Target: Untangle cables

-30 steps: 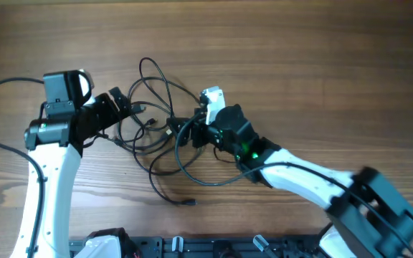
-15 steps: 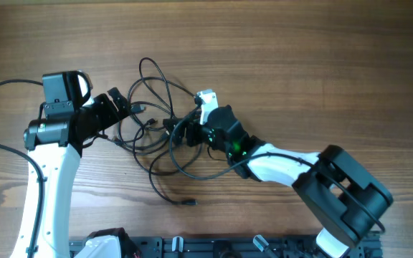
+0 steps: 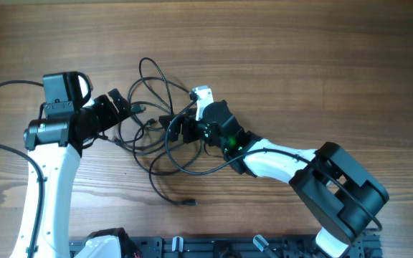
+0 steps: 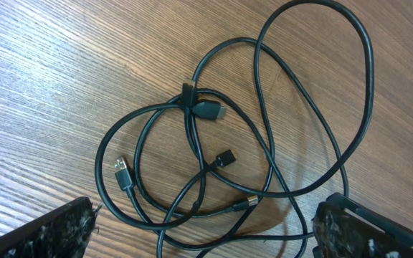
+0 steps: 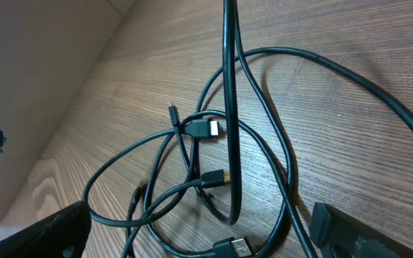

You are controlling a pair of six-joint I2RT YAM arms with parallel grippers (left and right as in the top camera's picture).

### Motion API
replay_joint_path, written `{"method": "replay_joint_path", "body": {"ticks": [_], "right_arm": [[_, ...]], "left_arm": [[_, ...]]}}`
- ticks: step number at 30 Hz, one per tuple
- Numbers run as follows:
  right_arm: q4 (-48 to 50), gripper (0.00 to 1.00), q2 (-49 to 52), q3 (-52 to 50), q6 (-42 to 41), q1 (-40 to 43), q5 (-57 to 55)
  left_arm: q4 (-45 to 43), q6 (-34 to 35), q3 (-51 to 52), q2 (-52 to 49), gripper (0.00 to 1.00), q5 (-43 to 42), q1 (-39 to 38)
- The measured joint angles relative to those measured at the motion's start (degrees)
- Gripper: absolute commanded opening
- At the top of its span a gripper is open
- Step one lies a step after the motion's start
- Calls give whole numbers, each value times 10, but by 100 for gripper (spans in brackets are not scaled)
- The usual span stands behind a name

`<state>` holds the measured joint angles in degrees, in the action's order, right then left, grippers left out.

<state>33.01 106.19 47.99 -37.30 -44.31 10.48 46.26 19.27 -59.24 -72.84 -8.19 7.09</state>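
Right hand [image 3: 177, 130] amid looping black cables [image 4: 205, 109]

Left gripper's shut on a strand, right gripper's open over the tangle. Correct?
Not quite. The left gripper is open: the left wrist view shows its fingers wide apart with nothing clamped between them. The rest holds: the right gripper is open over the tangled cables.

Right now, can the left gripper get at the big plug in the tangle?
Probably yes: the left gripper is open and the plug lies uncovered ahead of it, among loose cables.
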Motion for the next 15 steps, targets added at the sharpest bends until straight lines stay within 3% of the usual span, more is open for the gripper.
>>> {"method": "replay_joint_path", "body": {"ticks": [15], "right_arm": [[-12,98,0,0,0,0,-5]], "left_arm": [[0,0,0,-11,100,0,0]]}}
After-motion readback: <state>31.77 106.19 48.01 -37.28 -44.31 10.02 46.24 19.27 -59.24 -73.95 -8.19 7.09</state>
